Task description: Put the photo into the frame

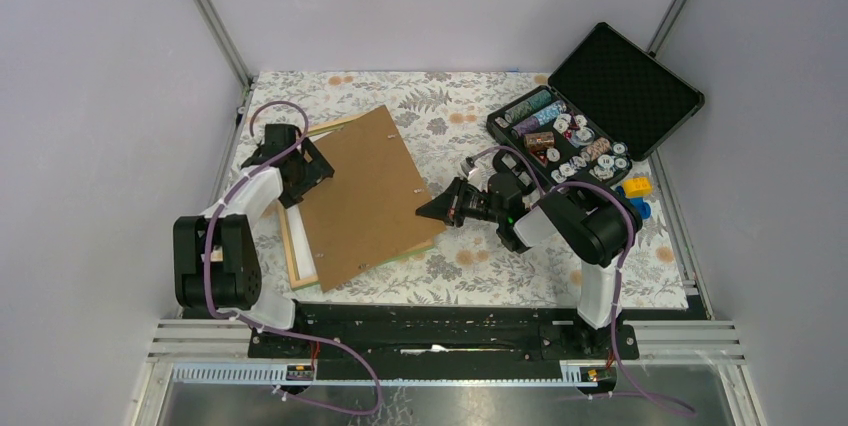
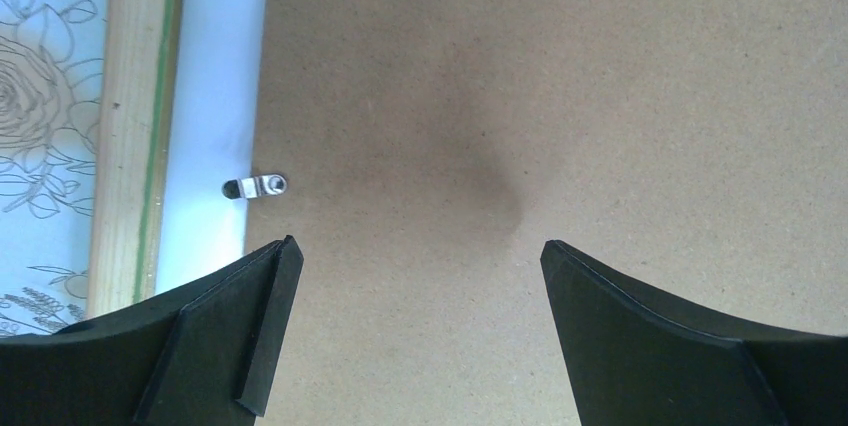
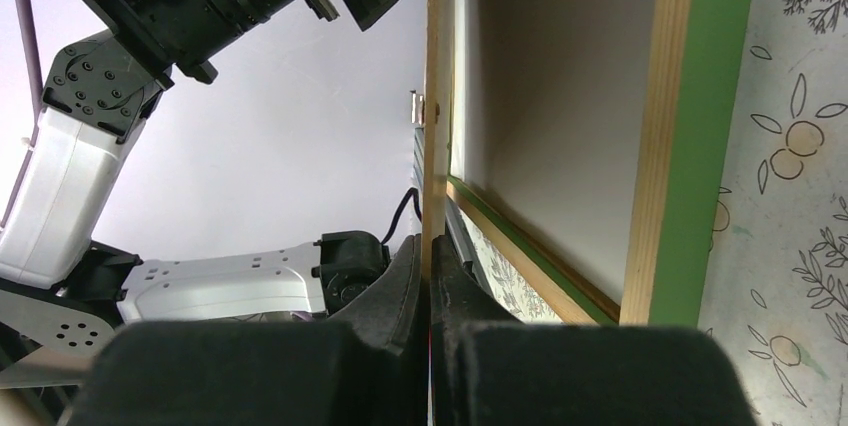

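The frame [image 1: 299, 256] lies face down on the floral cloth, its light wood rail [image 2: 130, 96] and green face edge [image 3: 690, 146] showing. Inside it a plain white surface [image 2: 215, 96], apparently the photo's back [image 3: 560, 96], is partly uncovered. A brown fibreboard backing panel [image 1: 365, 196] lies tilted over it. My right gripper [image 1: 422, 212] is shut on the panel's right edge [image 3: 436, 146], which runs edge-on between the jaws [image 3: 432, 246]. My left gripper [image 1: 300, 171] hovers open over the panel's left part [image 2: 415, 256], holding nothing.
A small metal tab [image 2: 255, 186] sticks out at the panel's left edge. An open black case of chips [image 1: 570, 136] stands at the back right, lid [image 1: 625, 86] raised. Yellow [image 1: 637, 187] and blue [image 1: 640, 208] blocks lie beside my right arm.
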Tool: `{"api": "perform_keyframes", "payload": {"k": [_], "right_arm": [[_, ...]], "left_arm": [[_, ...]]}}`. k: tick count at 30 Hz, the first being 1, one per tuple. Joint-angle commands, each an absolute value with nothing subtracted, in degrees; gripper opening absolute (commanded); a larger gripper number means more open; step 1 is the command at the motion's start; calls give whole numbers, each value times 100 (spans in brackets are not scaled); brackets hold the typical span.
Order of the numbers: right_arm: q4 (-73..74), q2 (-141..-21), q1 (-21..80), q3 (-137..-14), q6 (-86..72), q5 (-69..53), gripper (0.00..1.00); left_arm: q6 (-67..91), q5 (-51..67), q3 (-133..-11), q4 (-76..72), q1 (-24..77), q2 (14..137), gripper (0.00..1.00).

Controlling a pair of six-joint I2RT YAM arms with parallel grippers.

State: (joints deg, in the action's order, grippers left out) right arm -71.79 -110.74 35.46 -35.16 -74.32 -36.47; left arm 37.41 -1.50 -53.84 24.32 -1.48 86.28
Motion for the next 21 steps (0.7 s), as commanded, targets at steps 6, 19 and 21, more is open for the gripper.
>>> {"api": "perform_keyframes", "payload": {"k": [6,19,21], "right_arm": [[-7673,-10780,3605,-3696,-7272,-3630,0],[-7743,-10768,3606,-3706,-7319,-3683,0],[-7750,-10780,3604,-3707,-7334,-3696,0]], "left_arm": [[3367,-544,-5963,2571,-696,8916,99],[3423,-157,-6015,2198,-755,9646,99],[3428,-85,-5988,2149,-758,9661,99]]}}
